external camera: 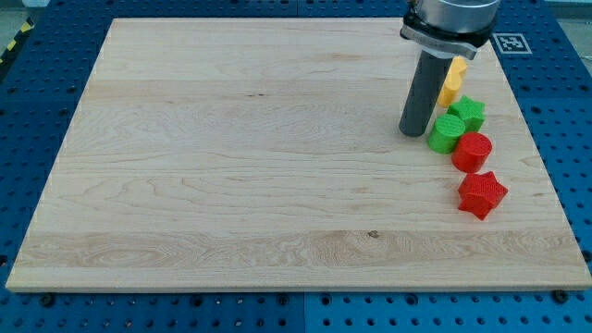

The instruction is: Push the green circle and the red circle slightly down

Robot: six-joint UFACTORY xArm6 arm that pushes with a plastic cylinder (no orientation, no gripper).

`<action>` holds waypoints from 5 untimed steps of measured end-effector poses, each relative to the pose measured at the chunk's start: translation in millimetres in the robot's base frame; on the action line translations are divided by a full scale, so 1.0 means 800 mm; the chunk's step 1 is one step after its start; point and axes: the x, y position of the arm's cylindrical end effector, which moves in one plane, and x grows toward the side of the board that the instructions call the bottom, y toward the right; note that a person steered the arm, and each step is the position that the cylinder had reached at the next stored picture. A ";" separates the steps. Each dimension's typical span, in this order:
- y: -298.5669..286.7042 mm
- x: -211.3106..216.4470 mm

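The green circle [446, 133] lies near the board's right edge, with the red circle [472, 152] touching it at its lower right. My tip [413, 132] rests on the board just left of the green circle, very close to it or touching. A green star [467, 113] sits just above and right of the green circle. A red star [482, 193] lies below the red circle. A yellow block [451, 81] stands above the green star, partly hidden behind the rod.
The wooden board [231, 166] sits on a blue perforated table. All the blocks are clustered along the board's right edge [532, 139]. A printed marker tag [507, 43] lies off the board at the top right.
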 end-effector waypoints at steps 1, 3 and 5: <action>0.000 -0.008; 0.002 -0.008; 0.018 -0.004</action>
